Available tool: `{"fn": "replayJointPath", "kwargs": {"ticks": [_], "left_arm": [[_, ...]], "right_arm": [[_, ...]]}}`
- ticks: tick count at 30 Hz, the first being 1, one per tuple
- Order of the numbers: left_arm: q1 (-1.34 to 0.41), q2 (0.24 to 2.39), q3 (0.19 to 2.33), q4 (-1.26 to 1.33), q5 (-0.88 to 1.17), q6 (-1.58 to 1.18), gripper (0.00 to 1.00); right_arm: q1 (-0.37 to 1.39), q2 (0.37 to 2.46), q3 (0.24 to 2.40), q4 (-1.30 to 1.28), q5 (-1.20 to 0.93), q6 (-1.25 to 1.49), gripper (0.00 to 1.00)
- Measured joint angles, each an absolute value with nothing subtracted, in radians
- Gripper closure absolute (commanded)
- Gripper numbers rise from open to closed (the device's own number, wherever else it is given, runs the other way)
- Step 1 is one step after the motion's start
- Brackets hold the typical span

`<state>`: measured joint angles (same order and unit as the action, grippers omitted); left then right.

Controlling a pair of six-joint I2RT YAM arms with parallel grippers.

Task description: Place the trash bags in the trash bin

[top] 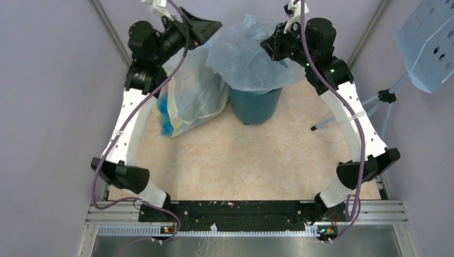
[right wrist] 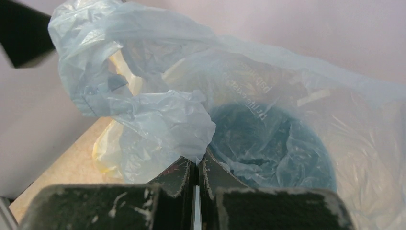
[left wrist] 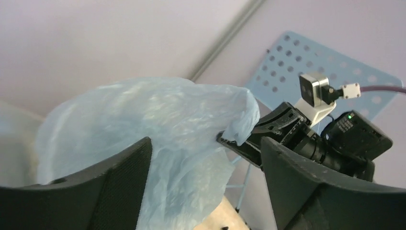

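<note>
Pale-blue plastic bag (top: pixel 249 56) was draped over the teal bin (top: pixel 255 105) at the desk's far edge; its rim was pinched by the right gripper (right wrist: pixel 196 167), while the left gripper (left wrist: pixel 206 143) was spread beside it.

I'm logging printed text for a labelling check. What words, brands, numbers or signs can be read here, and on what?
Trash bag: a few lines of faint pale print show in the right wrist view, above the mouth of the trash bin. They appear reversed and are too blurred to read.
Everything else: no readable text on the trash bin or the perforated blue panel.
</note>
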<state>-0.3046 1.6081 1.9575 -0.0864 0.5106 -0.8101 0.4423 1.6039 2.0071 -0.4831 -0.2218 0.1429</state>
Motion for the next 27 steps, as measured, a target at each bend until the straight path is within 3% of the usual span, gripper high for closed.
{"fn": "replayJointPath", "kwargs": {"ticks": [2, 6, 7, 15, 27], "left_arm": [[-0.244, 1.523, 1.880, -0.113, 0.492, -0.793, 0.45], [-0.177, 1.420, 1.786, -0.179, 0.440, -0.784, 0.73], [-0.169, 1.409, 1.765, -0.191, 0.430, -0.788, 0.76], [-0.159, 1.495, 1.574, -0.187, 0.497, -0.855, 0.84], [-0.252, 1.641, 1.569, -0.067, 0.556, -0.890, 0.85]], "right_arm": [[0.442, 1.603, 2.000, -0.485, -0.205, 0.143, 1.00], [0.442, 1.589, 1.990, -0.484, -0.185, 0.143, 1.00], [0.442, 1.586, 1.990, -0.483, -0.183, 0.143, 1.00], [0.442, 1.580, 2.061, -0.525, -0.182, 0.143, 1.00], [0.442, 1.600, 2.181, -0.581, -0.207, 0.143, 1.00]]}}
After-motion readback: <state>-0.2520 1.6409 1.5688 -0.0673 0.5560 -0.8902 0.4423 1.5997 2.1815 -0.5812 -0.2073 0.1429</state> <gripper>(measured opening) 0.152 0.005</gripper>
